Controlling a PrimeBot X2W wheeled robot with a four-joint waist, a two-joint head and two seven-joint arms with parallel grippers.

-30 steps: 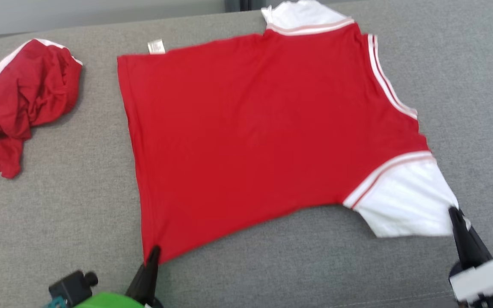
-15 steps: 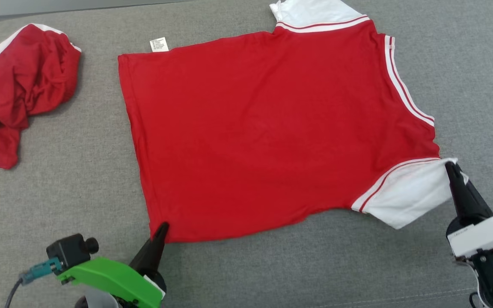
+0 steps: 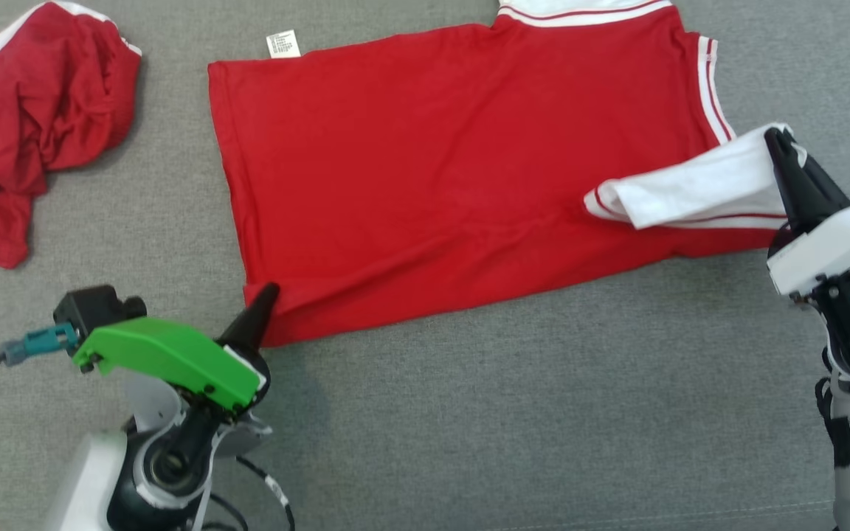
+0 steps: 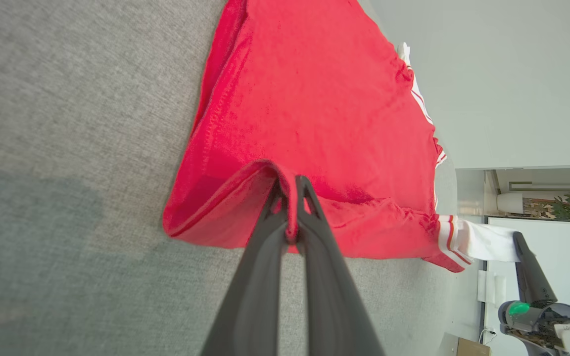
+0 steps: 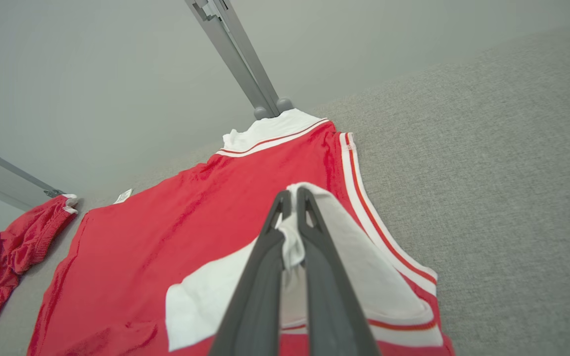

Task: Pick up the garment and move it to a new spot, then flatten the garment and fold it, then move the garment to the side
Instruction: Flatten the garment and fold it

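I saw the red short-sleeved jersey with white sleeves and striped trim (image 3: 432,147) lying spread over the middle of the grey fabric worktop (image 3: 469,413). My left gripper (image 3: 268,289) had its jaws pinched on the near hem corner, which was raised off the surface. My right gripper (image 3: 775,136) had its jaws clamped on the white sleeve (image 3: 690,195), which was folded in over the red body, while a crumpled red-and-white garment (image 3: 34,125) lay well apart at the far left.
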